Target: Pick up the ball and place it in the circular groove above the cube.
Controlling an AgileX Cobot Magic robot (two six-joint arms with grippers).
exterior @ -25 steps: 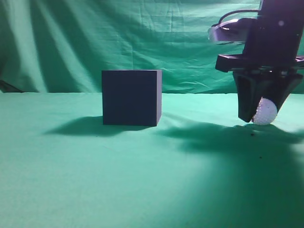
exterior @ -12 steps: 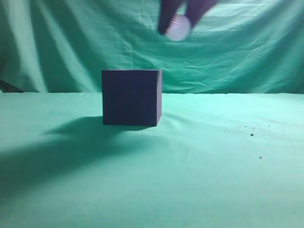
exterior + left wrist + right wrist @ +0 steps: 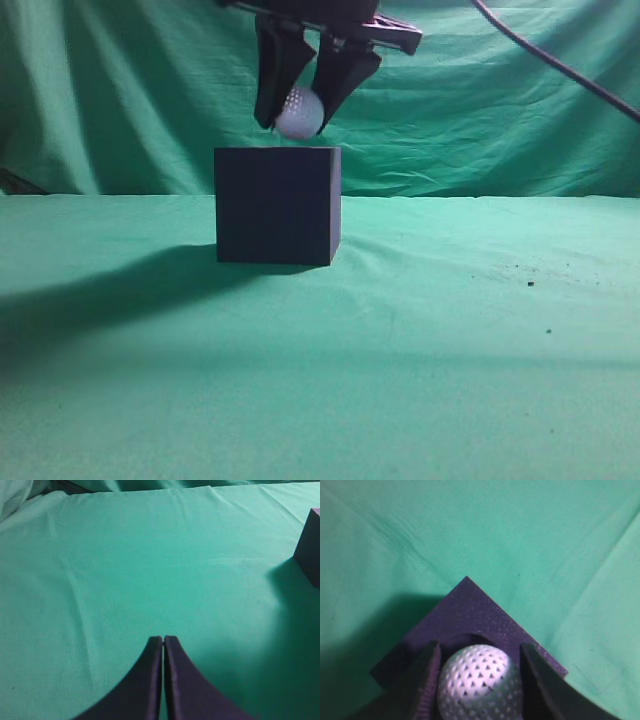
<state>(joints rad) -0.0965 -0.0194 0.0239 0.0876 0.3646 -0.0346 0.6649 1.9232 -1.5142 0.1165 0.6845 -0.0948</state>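
Note:
The dark navy cube [image 3: 277, 205] stands on the green cloth left of centre. My right gripper [image 3: 299, 115] is shut on the white dimpled ball [image 3: 299, 112] and holds it just above the cube's top. In the right wrist view the ball [image 3: 480, 682] sits between the two dark fingers [image 3: 545, 685], directly over the round groove [image 3: 472, 639] in the cube's top [image 3: 470, 615]. My left gripper [image 3: 163, 639] is shut and empty over bare cloth; a corner of the cube [image 3: 309, 547] shows at that view's right edge.
Green cloth covers the table [image 3: 400, 350] and hangs as a backdrop [image 3: 480, 100]. A black cable [image 3: 560, 65] runs across the top right. A few dark specks [image 3: 530, 283] lie on the cloth to the right.
My right gripper has carried the ball from low at the right, up and leftward, and now down to just above the cube's top. The cube has not moved.

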